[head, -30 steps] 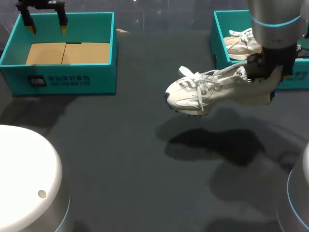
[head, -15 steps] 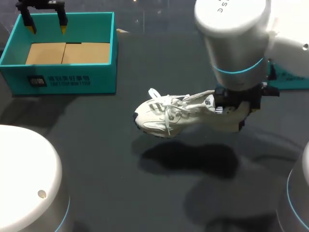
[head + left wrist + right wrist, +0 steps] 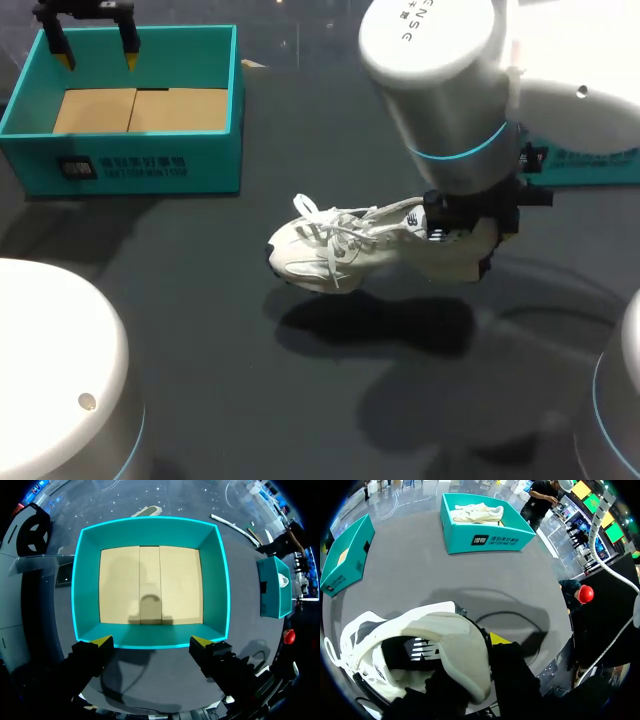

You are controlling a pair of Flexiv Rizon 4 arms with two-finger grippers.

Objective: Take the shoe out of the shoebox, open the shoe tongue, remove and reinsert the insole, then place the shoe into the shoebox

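A white lace-up shoe (image 3: 340,250) hangs above the middle of the dark table, toe pointing left. My right gripper (image 3: 465,225) is shut on its heel collar. In the right wrist view the heel (image 3: 445,645) fills the space at the gripper (image 3: 475,647), and one yellow fingertip (image 3: 497,639) shows outside the collar. The right teal shoebox (image 3: 480,535) stands farther off with another pale shoe (image 3: 475,512) inside. My left gripper (image 3: 97,50) hovers open over the far edge of the left teal shoebox (image 3: 125,165). Under its fingers (image 3: 102,641) that box (image 3: 150,527) holds only a cardboard floor.
My right arm's big grey link (image 3: 440,80) hides most of the right shoebox (image 3: 590,160) in the head view. The shoe's shadow (image 3: 380,325) lies on the table below it. White arm bases (image 3: 55,370) stand at the near corners.
My right arm has carried the shoe leftward and toward the near side, away from the right shoebox to over the table's middle. The left arm has kept still.
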